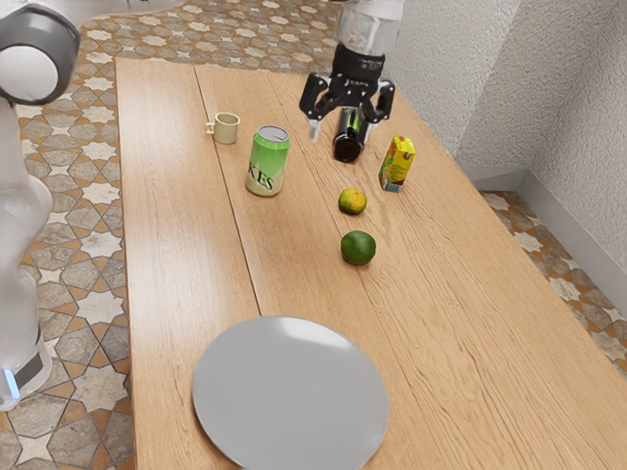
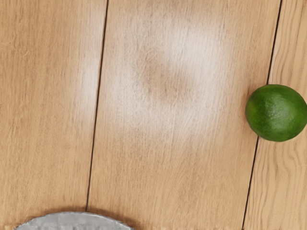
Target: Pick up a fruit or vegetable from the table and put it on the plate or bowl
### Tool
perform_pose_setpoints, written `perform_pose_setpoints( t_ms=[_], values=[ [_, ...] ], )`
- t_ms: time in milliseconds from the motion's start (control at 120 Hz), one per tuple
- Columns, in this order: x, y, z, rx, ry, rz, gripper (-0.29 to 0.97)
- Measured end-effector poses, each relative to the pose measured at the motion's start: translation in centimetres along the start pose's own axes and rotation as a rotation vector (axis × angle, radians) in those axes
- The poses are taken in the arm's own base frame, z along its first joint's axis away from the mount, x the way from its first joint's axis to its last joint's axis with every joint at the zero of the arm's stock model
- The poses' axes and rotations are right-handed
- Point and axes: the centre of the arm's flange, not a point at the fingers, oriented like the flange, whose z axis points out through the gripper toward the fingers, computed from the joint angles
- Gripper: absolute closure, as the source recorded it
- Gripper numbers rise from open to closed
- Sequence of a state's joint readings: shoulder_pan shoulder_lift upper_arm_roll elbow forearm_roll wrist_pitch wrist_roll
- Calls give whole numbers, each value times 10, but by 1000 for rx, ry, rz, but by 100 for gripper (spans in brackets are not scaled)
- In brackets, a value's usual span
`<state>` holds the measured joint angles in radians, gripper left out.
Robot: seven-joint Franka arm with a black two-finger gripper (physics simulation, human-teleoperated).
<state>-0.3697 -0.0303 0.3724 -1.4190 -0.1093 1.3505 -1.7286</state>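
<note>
**A:** Left to right, quick. Upper left of the frame?

**B:** Small mug [image 1: 226, 127], then a green can [image 1: 267, 162] upright just right of it. Grey plate [image 1: 289, 392] at bottom centre, nothing on it.

**A:** Tool?

**B:** Gripper [image 1: 345, 132] at top centre, fingers spread wide, nothing in them. A dark bottle [image 1: 347, 147] shows between them in the frame. The wrist view looks down on bare wood, so I judge the hand hangs high, not on the bottle.

**A:** Fruit?

**B:** Yellow-green citrus [image 1: 353, 201] at centre and the lime [image 1: 359, 247] just below it, both on the table [image 1: 167, 245], apart. A yellow carton [image 1: 397, 163] is furthest right.

**A:** Why wide open?

**B:** Pre-grasp, I'd guess, since nothing is picked yet and round fruit needs the spread. The lime lies nearest the plate, so it's the shortest carry.
</note>
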Motion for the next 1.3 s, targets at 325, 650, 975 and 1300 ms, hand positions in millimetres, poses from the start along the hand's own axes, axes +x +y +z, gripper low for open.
perform_pose_setpoints(
  t_ms=[325,650,975,1300],
  values=[
    [-15,-7,-3,-3,6,-130,0],
    [24,68,87,111,51,-86,0],
    [39,89,150,23,10,31,0],
    [48,102,144,-77,7,183,0]
  ],
)
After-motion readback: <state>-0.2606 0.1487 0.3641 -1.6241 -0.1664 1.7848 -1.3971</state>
